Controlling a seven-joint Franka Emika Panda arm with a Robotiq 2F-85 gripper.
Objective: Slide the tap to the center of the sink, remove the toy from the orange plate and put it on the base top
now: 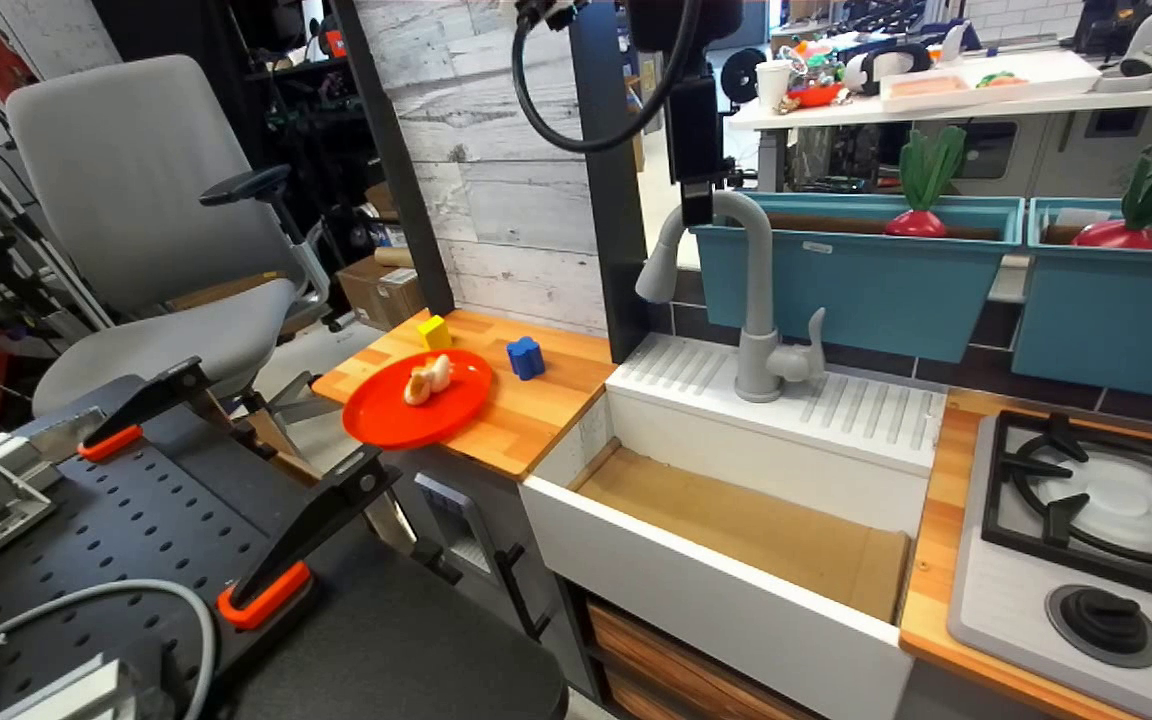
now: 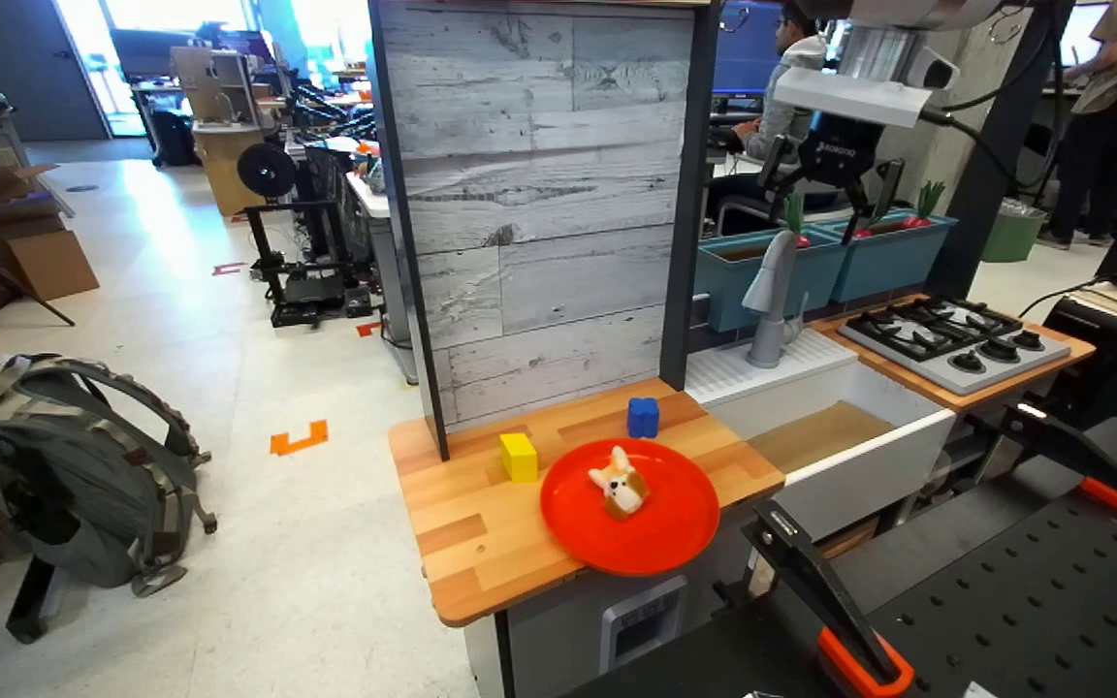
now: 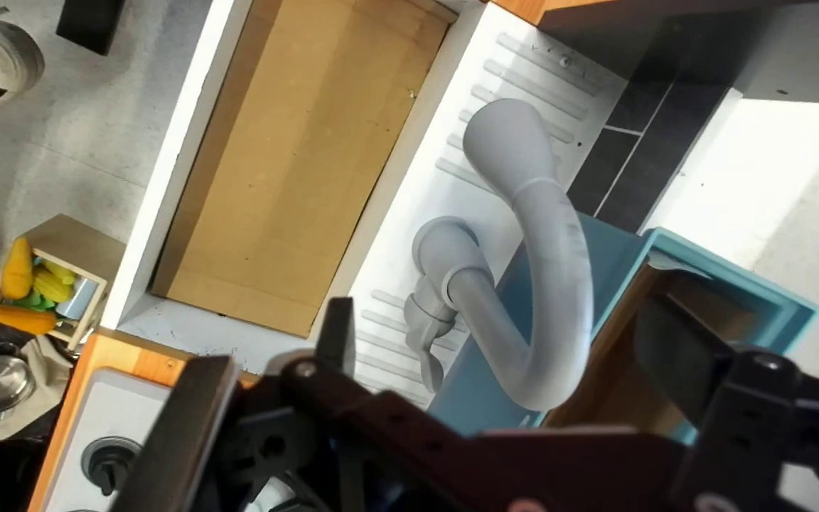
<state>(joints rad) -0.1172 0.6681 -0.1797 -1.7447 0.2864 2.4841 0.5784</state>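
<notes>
The claw (image 3: pixel 505 327), its housing (image 2: pixel 838 155) lettered "ROBOTIQ", is set wide near the tap (image 1: pixel 760 290), which stands on the sink's (image 1: pixel 716 600) ribbed rim. The toy (image 2: pixel 621 487) lies on the orange plate (image 2: pixel 680 514) atop the bench (image 2: pixel 476 548).

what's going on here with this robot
An open black robot gripper hangs by the grey arched tap; contact is unclear. Its spout points along the ribbed rim of the white rectangular sink, not toward the middle. The small tan-and-white dog toy rests on the round orange-red plate, on the wooden countertop.
</notes>
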